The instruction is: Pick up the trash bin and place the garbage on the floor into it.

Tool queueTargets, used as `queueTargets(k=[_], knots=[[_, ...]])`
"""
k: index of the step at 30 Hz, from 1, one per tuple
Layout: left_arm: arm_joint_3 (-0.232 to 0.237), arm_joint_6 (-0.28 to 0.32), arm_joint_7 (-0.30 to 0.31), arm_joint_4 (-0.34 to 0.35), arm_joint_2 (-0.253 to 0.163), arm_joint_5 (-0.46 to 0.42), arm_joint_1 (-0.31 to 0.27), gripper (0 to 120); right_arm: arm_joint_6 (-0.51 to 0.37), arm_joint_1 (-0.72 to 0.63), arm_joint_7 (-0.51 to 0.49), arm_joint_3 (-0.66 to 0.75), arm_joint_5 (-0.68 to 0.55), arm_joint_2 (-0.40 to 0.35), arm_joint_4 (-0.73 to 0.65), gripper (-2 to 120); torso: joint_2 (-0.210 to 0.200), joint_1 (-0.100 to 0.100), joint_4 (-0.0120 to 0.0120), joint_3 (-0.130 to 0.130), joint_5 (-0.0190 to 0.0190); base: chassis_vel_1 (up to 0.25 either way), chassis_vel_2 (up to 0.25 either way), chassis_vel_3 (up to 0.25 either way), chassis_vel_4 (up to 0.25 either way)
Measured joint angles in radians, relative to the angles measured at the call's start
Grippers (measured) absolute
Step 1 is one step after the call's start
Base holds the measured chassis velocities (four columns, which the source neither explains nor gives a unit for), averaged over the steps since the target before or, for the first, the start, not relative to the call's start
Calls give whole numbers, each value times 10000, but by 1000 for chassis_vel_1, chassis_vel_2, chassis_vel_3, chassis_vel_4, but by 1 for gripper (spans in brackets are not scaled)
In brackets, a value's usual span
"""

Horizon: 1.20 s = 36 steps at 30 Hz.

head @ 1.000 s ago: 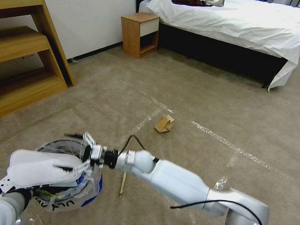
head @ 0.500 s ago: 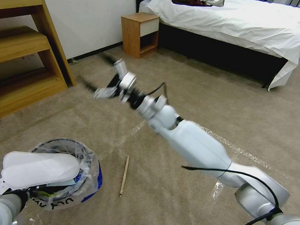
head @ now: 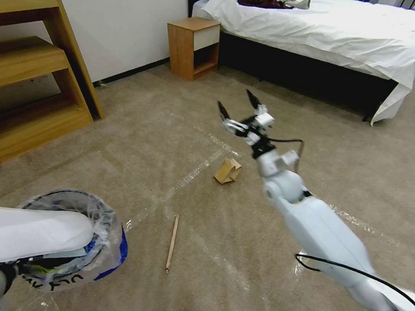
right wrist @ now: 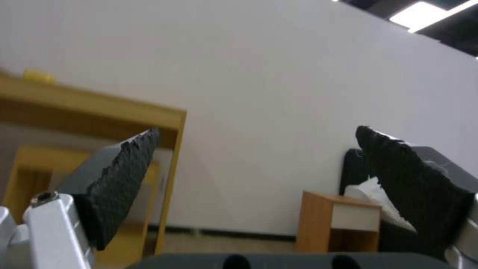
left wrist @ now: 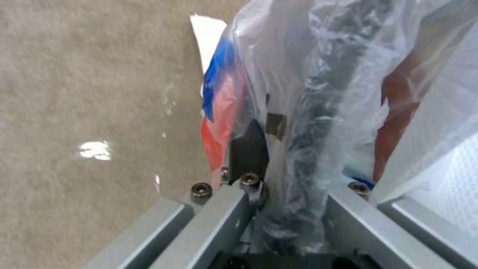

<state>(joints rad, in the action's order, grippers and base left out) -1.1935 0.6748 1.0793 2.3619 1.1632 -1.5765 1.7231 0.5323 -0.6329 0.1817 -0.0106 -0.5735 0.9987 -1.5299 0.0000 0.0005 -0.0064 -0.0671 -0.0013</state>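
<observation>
While the beige short-pile carpet floor (head: 125,138) stretches wide and mostly bare between the white-sheeted bed (head: 341,33), the small wooden nightstand (head: 194,47) and the tall wooden shelving unit (head: 32,70), shiny clear tape strips (head: 195,171) cross it in a grid.

The right arm reaches up and forward over the middle of the carpet; the right gripper (head: 238,102) is raised well above the floor, its two black-padded fingers (right wrist: 124,175) spread wide apart with nothing between them, pointing toward the wall and nightstand.

The small round dark trash bin lined with crinkly clear plastic (head: 101,231) sits at the lower left, held off the carpet. The left gripper (left wrist: 294,209) is clamped on the bin's rim and bag, one finger outside, one inside. A flat white slipper (head: 34,233) lies across the bin's mouth, overhanging the rim.

The folded brown cardboard piece (head: 228,170) lies on the carpet just beside a tape crossing, below the right gripper, open floor all round.

The thin wooden stick (head: 172,242) lies on the carpet between bin and right arm, touching neither.
</observation>
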Motion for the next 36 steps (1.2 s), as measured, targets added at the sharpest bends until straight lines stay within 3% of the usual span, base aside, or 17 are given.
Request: queueTargets(k=[4, 5, 6, 8, 13, 18, 24, 25, 27, 28, 30, 36], knots=[[-349, 44, -74, -157, -244, -86, 75, 0, 636, -137, 572, -80, 415, -329, 583, 100, 0, 0, 0, 0, 0, 0, 0, 0, 0], [-592, 89, -122, -279, -412, -225, 140, 0, 1208, -49, 1321, -267, 856, -401, 1335, 100, 0, 1, 2, 0, 2, 0, 0, 0, 0], [-592, 89, -122, -279, -412, -225, 140, 0, 1208, -49, 1321, -267, 856, -401, 1335, 100, 0, 1, 2, 0, 2, 0, 0, 0, 0], [-725, 114, -134, -462, -629, -401, 93, 0, 1940, 235, 2245, -464, 1799, -388, 2364, 100, 0, 0, 4, 0, -2, 0, 0, 0, 0], [-822, 134, -134, -936, -974, -644, -119, 0, 2509, 755, 2388, -1059, 3281, -247, 3684, 100, 0, 0, -3, -1, -2, 0, 0, 0, 0], [-871, 157, -182, -1249, -1090, -685, -188, 0, 2466, 1050, 2412, -1342, 3533, 186, 4200, 100, 0, 0, 9, -1, -4, 0, 0, 0, 0], [-854, 147, -190, -1368, -1194, -691, -258, 0, 1630, 1040, 2230, -1793, 2607, 525, 4021, 100, 0, 0, -1, -1, -3, 0, 0, 0, 0], [-877, 142, -189, -1368, -1198, -696, -258, 0, 1318, 1032, 2129, -1959, 2162, 598, 3913, 100, 0, 0, -1, -1, -4, 0, 0, 0, 0], [-946, 126, -174, -1360, -1192, -698, -195, 0, -230, 1064, 1208, -2762, 1062, 703, 3381, 100, 0, 0, 4, -1, -3, 0, 0, 0, 0], [-946, 126, -174, -1360, -1192, -698, -195, 0, -230, 1064, 1208, -2762, 1062, 703, 3381, 100, 0, 0, 4, -1, -3, 0, 0, 0, 0], [-986, 118, -172, -1356, -1144, -689, -163, 0, -1374, 1199, 445, -3501, 185, 724, 2959, 100, 0, 0, 3, -1, -1, 0, 0, 0, 0], [-984, 111, -200, -1370, -989, -571, -156, 0, -3038, 1567, -421, -4364, -1088, 1037, 2247, 100, 0, 0, 1, -1, -3, 0, 0, 0, 0]])
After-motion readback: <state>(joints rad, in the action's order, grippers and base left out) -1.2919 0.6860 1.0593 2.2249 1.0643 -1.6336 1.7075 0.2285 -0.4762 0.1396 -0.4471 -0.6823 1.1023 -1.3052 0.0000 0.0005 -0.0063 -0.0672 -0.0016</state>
